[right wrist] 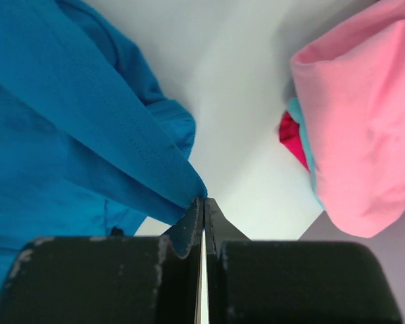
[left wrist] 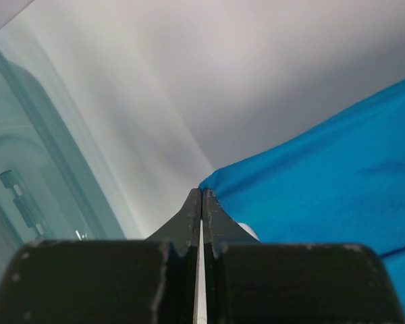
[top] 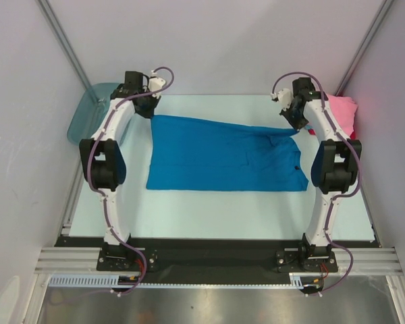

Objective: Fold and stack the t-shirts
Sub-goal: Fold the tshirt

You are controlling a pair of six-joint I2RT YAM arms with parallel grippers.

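Observation:
A bright blue t-shirt (top: 223, 155) lies spread across the middle of the table. My left gripper (top: 148, 108) is shut on its far left corner (left wrist: 219, 179), held well above the table. My right gripper (top: 293, 115) is shut on its far right corner (right wrist: 182, 182); the cloth rises in a fold to the fingertips. A stack of folded t-shirts with a pink one (top: 343, 111) on top sits at the far right. In the right wrist view the pink shirt (right wrist: 364, 121) has light blue and red edges (right wrist: 291, 138) under it.
A translucent teal plastic tub (top: 88, 111) stands at the far left corner, also in the left wrist view (left wrist: 27, 182). Grey walls close the table on the left, back and right. The black rail with the arm bases (top: 216, 260) runs along the near edge.

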